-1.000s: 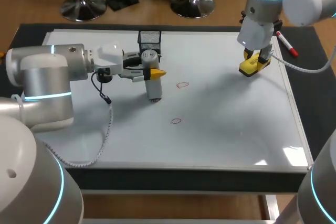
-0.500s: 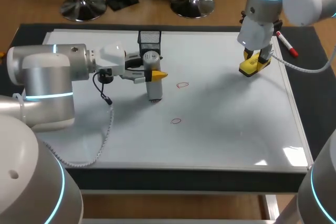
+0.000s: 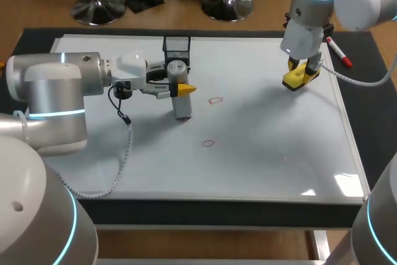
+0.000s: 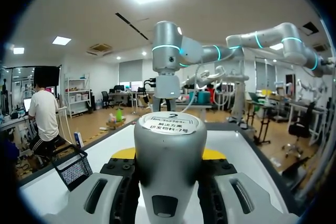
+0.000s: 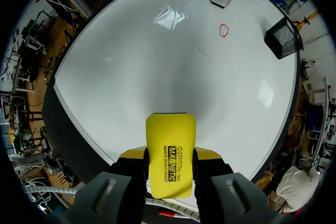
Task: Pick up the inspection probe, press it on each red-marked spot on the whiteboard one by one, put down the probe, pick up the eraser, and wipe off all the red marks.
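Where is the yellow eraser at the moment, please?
In the head view, the eraser sits clamped in the right gripper at the whiteboard's far right corner, near the red marker.

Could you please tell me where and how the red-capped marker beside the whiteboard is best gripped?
The marker lies flat and slanted on the dark table, so I'd grip it mid-barrel from straight above, closing across its narrow width.

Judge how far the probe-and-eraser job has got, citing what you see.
Done: the left gripper holds the probe, and the right gripper already holds the eraser. In hand: the probe stands tip-down on the whiteboard. Left: two red marks show unwiped; pressing them, putting the probe down, wiping.
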You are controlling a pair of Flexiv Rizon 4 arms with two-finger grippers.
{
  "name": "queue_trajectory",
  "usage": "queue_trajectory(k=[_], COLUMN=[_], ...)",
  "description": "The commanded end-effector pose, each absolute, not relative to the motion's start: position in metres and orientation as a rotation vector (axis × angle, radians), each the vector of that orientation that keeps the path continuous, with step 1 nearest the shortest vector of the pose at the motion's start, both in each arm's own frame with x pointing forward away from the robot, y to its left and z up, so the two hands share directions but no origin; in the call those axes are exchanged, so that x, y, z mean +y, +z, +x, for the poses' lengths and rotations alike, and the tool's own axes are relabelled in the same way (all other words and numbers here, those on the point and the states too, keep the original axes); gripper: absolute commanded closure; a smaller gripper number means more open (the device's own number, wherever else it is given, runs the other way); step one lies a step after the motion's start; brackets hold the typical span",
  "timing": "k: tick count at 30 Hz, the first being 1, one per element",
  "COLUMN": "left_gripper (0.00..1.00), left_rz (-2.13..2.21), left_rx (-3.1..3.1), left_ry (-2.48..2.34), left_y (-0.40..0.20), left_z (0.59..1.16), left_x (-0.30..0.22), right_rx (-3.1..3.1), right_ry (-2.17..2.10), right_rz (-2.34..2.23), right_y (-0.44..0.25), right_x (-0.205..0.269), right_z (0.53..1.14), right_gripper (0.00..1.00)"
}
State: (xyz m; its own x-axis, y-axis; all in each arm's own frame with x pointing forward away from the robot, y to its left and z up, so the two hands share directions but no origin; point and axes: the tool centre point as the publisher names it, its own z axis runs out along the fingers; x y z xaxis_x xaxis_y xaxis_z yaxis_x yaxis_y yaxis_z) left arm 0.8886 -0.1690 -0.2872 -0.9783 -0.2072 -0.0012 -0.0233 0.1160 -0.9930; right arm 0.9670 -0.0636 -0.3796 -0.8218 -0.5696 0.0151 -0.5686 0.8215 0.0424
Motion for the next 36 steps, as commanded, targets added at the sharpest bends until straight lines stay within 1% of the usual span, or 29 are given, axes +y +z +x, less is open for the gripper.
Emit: queue_trajectory(k=[1,7,14,36], left_gripper=[1.0,1.0,1.0,1.0], left_rz=[-0.238,-0.245,-0.323,-0.534], left_rx=[2.233,2.226,2.179,2.051], left_ry=[-1.986,-1.973,-1.945,-1.752], left_y=[-0.291,-0.287,-0.277,-0.247], left_z=[0.887,0.888,0.886,0.845], left_x=[-0.168,-0.164,-0.144,-0.046], right_rx=[-2.971,-2.971,-2.971,-2.971], right_ry=[-0.052,-0.052,-0.052,-0.052], right_rz=[0.931,0.931,0.931,0.931], right_y=[-0.379,-0.379,-0.379,-0.379], right_x=[-0.064,-0.064,-0.064,-0.064], right_z=[0.967,0.967,0.967,0.967], right_gripper=[1.0,1.0,1.0,1.0])
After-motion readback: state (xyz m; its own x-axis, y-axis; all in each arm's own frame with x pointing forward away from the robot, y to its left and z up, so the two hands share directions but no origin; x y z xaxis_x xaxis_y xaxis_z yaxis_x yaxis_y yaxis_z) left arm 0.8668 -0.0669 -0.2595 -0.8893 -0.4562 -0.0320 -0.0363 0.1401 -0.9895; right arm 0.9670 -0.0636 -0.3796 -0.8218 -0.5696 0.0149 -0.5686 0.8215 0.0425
